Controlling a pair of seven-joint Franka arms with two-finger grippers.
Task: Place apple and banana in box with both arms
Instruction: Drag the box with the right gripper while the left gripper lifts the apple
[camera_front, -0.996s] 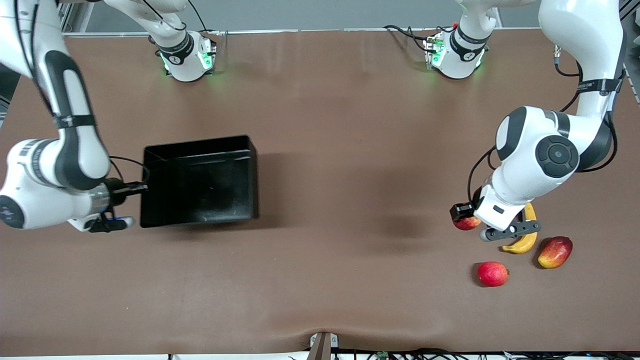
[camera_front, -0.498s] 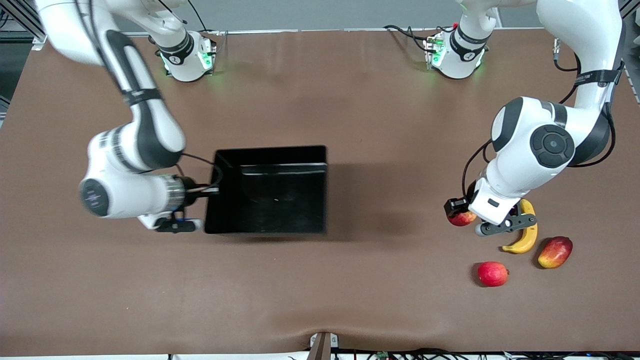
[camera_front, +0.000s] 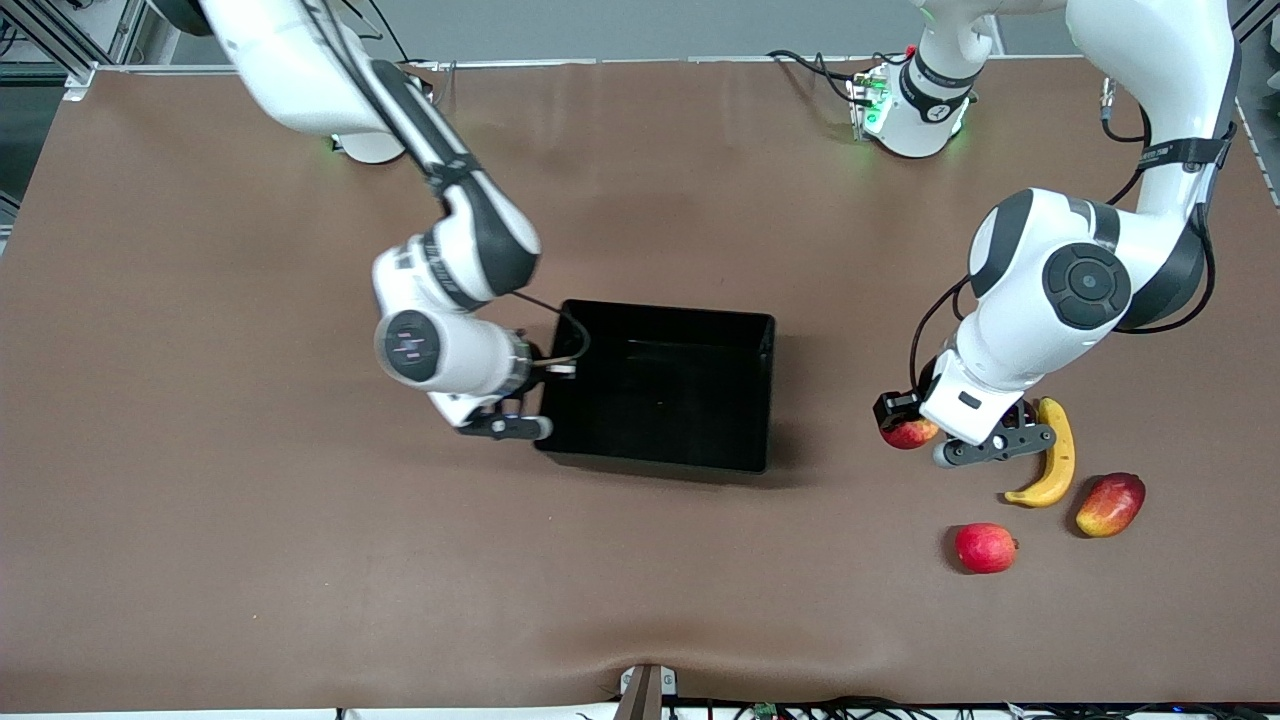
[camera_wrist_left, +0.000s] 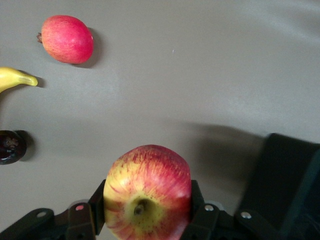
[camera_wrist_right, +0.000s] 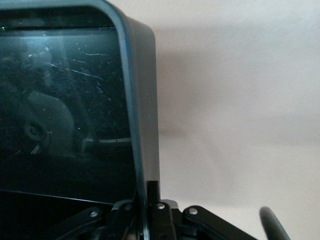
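My left gripper (camera_front: 906, 427) is shut on the apple (camera_front: 910, 434), red with yellow streaks, and holds it above the table beside the banana (camera_front: 1050, 455). In the left wrist view the apple (camera_wrist_left: 147, 192) sits between the fingers (camera_wrist_left: 196, 202), stem dimple showing, with the banana's tip (camera_wrist_left: 17, 79) and a corner of the box (camera_wrist_left: 285, 185) in sight. My right gripper (camera_front: 556, 368) is shut on the wall of the black box (camera_front: 765, 400) at mid-table. The right wrist view shows that wall (camera_wrist_right: 142, 125) clamped in the gripper (camera_wrist_right: 148, 200). The box is empty.
A red-and-yellow mango (camera_front: 1110, 503) lies beside the banana toward the left arm's end. A pinkish-red round fruit (camera_front: 985, 547) lies nearer the front camera and also shows in the left wrist view (camera_wrist_left: 66, 39). A small dark round thing (camera_wrist_left: 10, 146) lies near the banana.
My right arm has brought the box from the right arm's end to mid-table, toward the fruit. My left gripper has shifted a little toward the box with the apple.
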